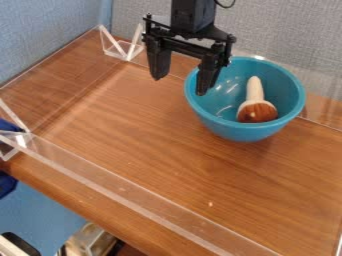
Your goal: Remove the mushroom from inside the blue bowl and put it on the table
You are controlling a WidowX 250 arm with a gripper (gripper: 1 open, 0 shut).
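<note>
We're looking down on the table (147, 150) first — a broad brown wood-grain top filling most of the view, with low clear acrylic walls (120, 190) running along its edges and a blue-grey backdrop behind it. Its near and left stretches show bare wood with a soft glare across the grain.

Next in size, we have the blue bowl (214, 115) — a deep, glossy teal-blue round bowl sitting upright toward the far right of the table, close to the back wall.

Above and just left of it we see the black gripper (185, 70), hanging from its arm with the fingers pointing down. Its two fingers (159, 60) are spread wide apart with nothing between them; the right-hand finger hangs in front of the bowl's left rim as we see it, the other hangs over bare wood beside the bowl. Whether that finger touches the rim we cannot tell.

Smallest of all, the mushroom (254, 102) — it lies inside the bowl, on the right side of the basin, tilted over with its cream stem pointing up and back and its reddish-brown cap low toward the near wall of the bowl. It sits apart from the fingers.
</note>
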